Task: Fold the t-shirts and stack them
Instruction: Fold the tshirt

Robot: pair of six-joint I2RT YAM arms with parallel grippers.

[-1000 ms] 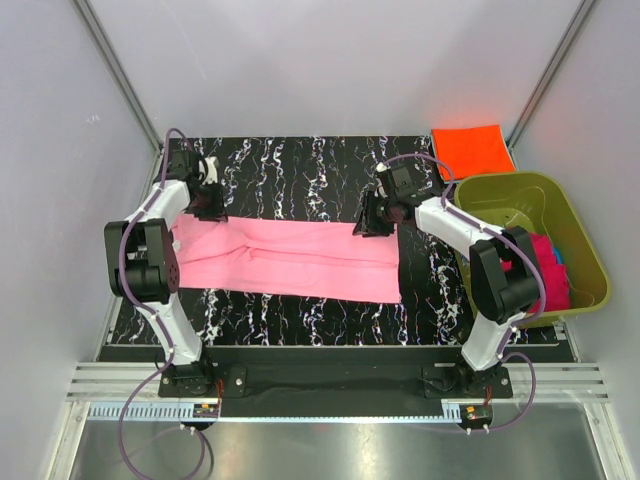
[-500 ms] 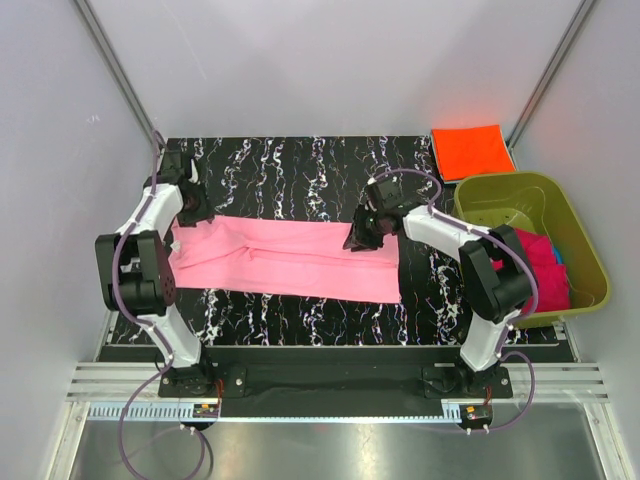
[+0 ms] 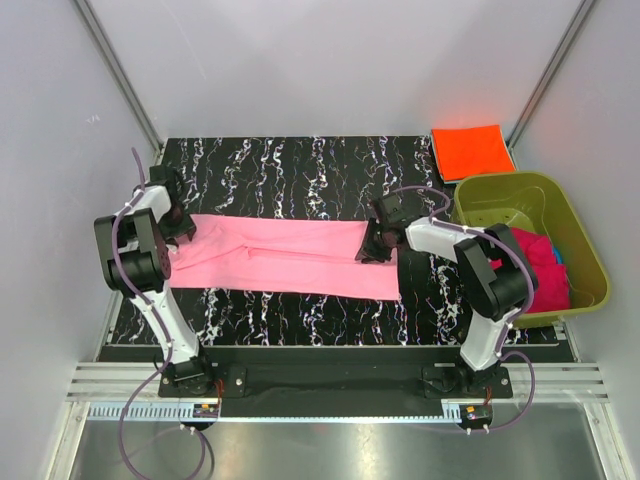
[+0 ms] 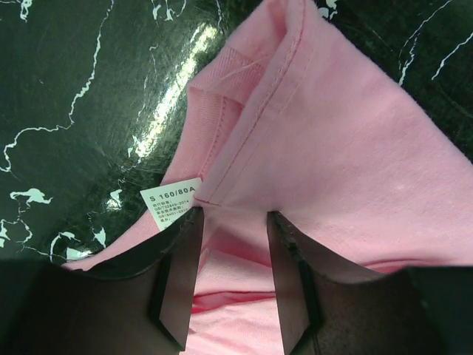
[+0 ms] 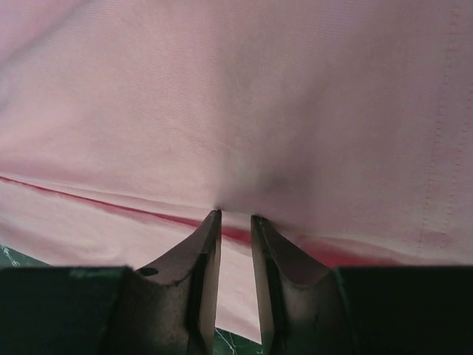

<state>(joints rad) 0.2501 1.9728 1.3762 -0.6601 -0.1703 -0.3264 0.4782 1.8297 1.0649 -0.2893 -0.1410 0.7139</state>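
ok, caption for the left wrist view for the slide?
Left gripper open over collar of light pink t-shirt, size label showing.

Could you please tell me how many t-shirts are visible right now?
4: pink one spread across the table, orange one folded at the far right corner, magenta one in the tub, and a blue sliver beside it. Others may lie hidden in the tub.

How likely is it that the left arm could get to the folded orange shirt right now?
Probably not. The orange t-shirt lies at the far right corner, while the left gripper sits at the left end of the pink t-shirt, across the whole table. The right gripper is much nearer.
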